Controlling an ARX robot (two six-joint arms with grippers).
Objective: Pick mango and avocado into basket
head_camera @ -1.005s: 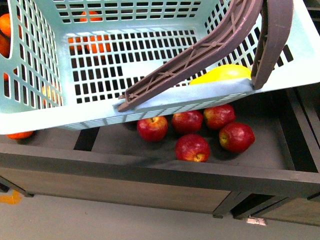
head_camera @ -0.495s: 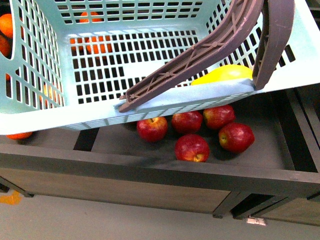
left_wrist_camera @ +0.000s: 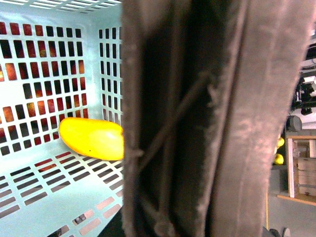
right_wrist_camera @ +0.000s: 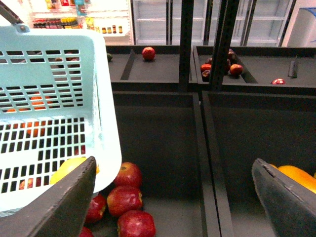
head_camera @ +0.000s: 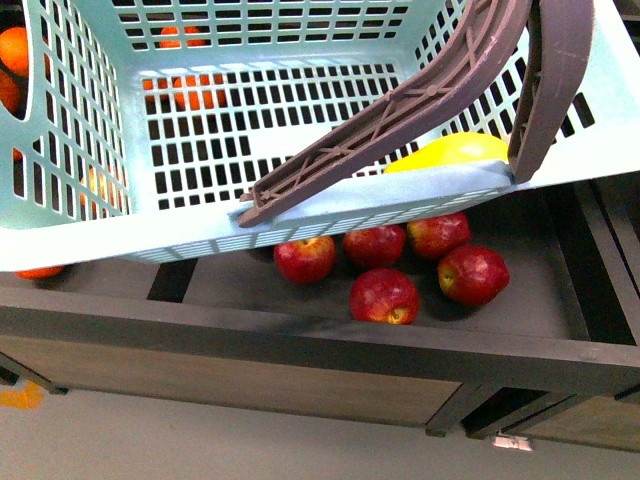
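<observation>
The light teal basket (head_camera: pixel 330 205) hangs tilted over the dark fruit shelf, and its brown ribbed handle (head_camera: pixel 400 110) crosses its near corner. My left gripper is shut on the basket by that handle (left_wrist_camera: pixel 207 123), which fills the left wrist view and hides the fingers. A yellow mango (head_camera: pixel 450 150) lies inside the basket at its near right corner. It also shows in the left wrist view (left_wrist_camera: pixel 91 138) and in the right wrist view (right_wrist_camera: pixel 69 168). My right gripper (right_wrist_camera: pixel 175 202) is open and empty beside the basket (right_wrist_camera: pixel 49 123), above the shelf bin. No avocado shows.
Several red apples (head_camera: pixel 385 295) lie in the dark bin under the basket's near edge. Oranges (head_camera: pixel 190 90) show through the slots, and another orange (head_camera: pixel 10 50) sits at the far left. A yellow-orange fruit (right_wrist_camera: pixel 298 177) lies partly behind my right finger. A bin divider (right_wrist_camera: pixel 205 148) runs between the compartments.
The basket has drifted slightly right and down, with the mango still in its corner. The apples have not moved.
</observation>
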